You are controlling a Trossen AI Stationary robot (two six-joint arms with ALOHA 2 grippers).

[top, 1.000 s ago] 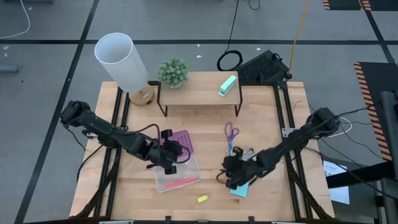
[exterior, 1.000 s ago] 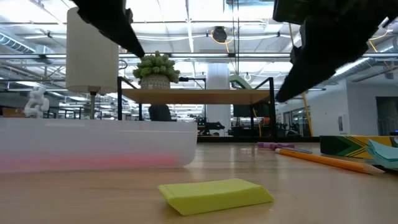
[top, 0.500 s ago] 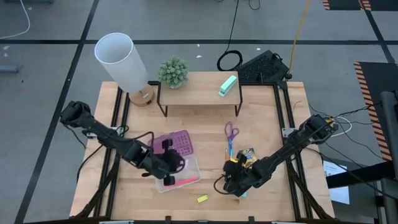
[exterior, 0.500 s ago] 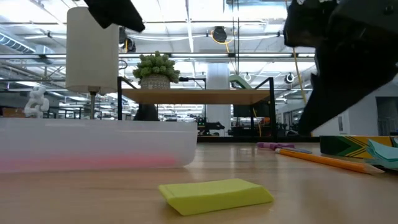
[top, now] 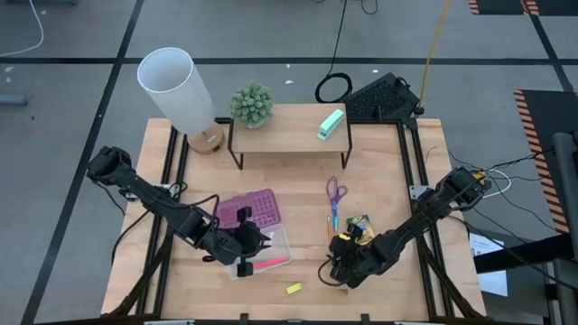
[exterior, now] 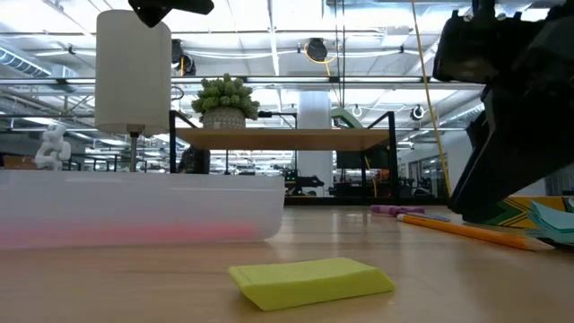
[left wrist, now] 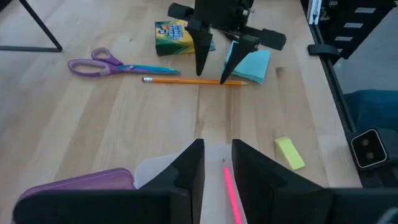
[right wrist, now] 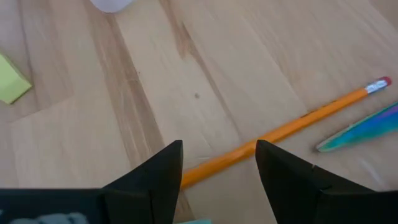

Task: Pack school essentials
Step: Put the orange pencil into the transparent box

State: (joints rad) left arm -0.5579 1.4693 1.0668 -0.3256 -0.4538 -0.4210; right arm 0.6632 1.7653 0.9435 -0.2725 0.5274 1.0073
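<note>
My right gripper (right wrist: 217, 165) stands open, low over the table, with the orange pencil (right wrist: 292, 127) running slantwise between its fingers. I cannot tell whether a finger touches it. Beside it lie the blue sticky-note pad (left wrist: 254, 62), the crayon box (left wrist: 171, 37) and the purple-handled scissors (left wrist: 112, 64). The yellow eraser (top: 293, 288) lies near the front edge. My left gripper (left wrist: 217, 168) hovers narrowly open over the clear case (top: 274, 244), which holds a pink pencil (left wrist: 230, 193). The case's purple lid (top: 257, 208) lies on its far side.
At the back stands a low wooden shelf (top: 289, 135) with a potted plant (top: 251, 105) and a mint-green block (top: 330, 124). A white lamp (top: 172, 86) stands at the back left. Bare wood lies between the case and the pencil.
My left gripper has moved toward the near edge, from over the purple lid to over the clear case. My right gripper has shifted a little toward the near edge and come down close to the table at the orange pencil.
</note>
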